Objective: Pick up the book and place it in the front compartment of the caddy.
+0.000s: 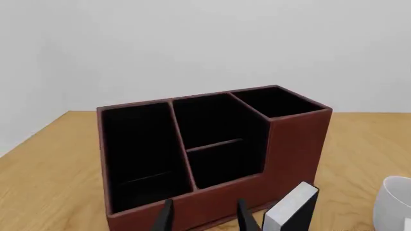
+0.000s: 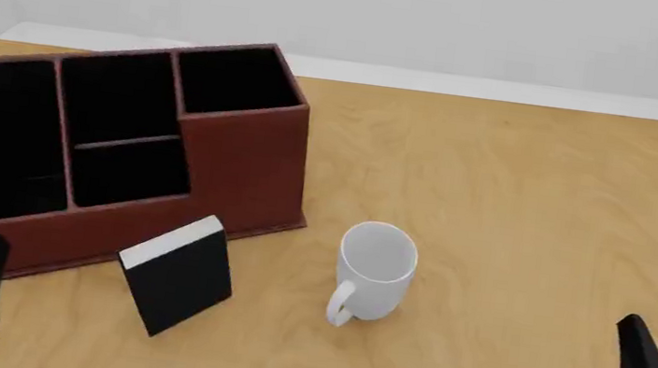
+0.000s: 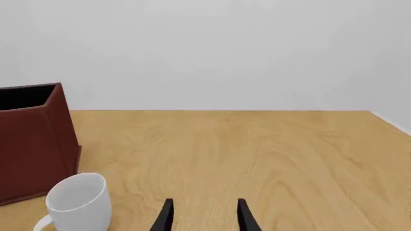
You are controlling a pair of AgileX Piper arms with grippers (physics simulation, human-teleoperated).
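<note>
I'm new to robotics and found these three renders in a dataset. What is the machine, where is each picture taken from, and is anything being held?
This is a simulated pair of robot arms at a wooden table. The front view looks down from behind them; the other two come from cameras on each wrist. The left gripper and right gripper both stand open and hold nothing. On the table are a reddish-brown caddy with black compartments, a small black book standing just in front of it, and a white mug beside the book.
</note>
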